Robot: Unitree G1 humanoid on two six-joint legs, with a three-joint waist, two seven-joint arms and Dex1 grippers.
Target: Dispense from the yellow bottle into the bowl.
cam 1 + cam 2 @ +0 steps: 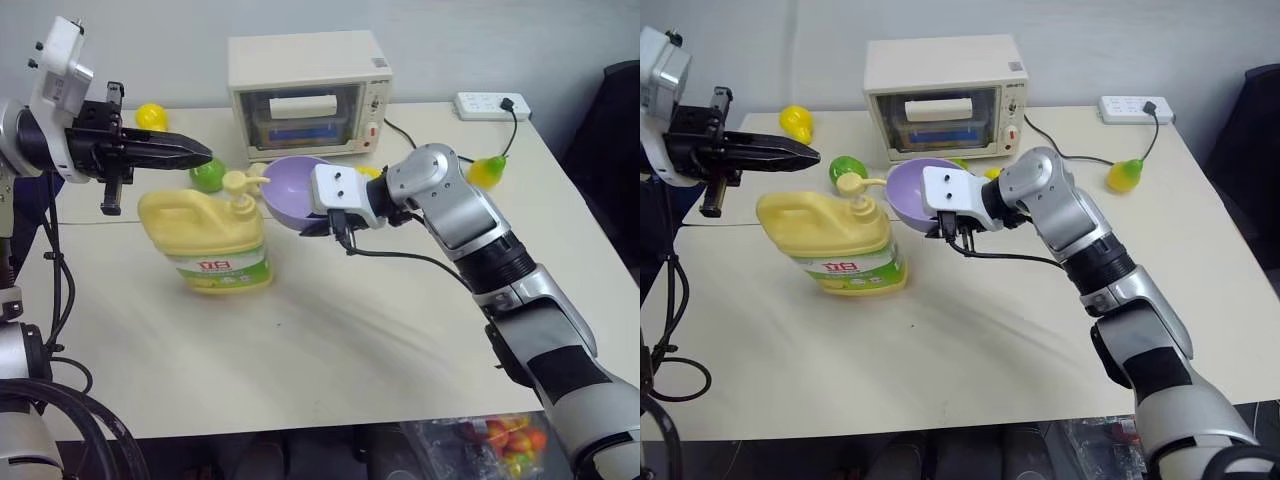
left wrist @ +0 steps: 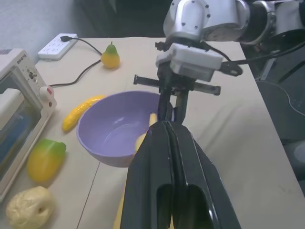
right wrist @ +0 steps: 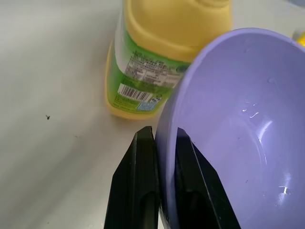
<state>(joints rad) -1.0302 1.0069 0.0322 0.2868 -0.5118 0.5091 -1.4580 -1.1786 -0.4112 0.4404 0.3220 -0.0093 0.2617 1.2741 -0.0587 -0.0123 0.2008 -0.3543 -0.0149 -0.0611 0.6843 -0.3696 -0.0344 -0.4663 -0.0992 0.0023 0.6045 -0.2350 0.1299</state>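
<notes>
A pale table (image 1: pixel 330 340) was seen carrying the yellow bottle (image 1: pixel 207 235) upright near its left side. Behind it, a small oven (image 1: pixel 308 92), a power strip (image 1: pixel 491 105), a pear (image 1: pixel 486 171), a lemon (image 1: pixel 151 116), a banana (image 2: pixel 81 111) and a green fruit (image 1: pixel 208 175) were laid on the tabletop.

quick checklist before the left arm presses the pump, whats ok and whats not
1. Right gripper shut on the bowl's rim: ok.
2. Bowl under the pump spout: ok, spout tip reaches over the rim.
3. Left gripper shut, ready to push: ok.
4. Left gripper right above the pump head: not ok, it sits higher and a little to the side.
5. Yellow bottle upright on the table: ok.
6. Bowl empty: ok.
</notes>
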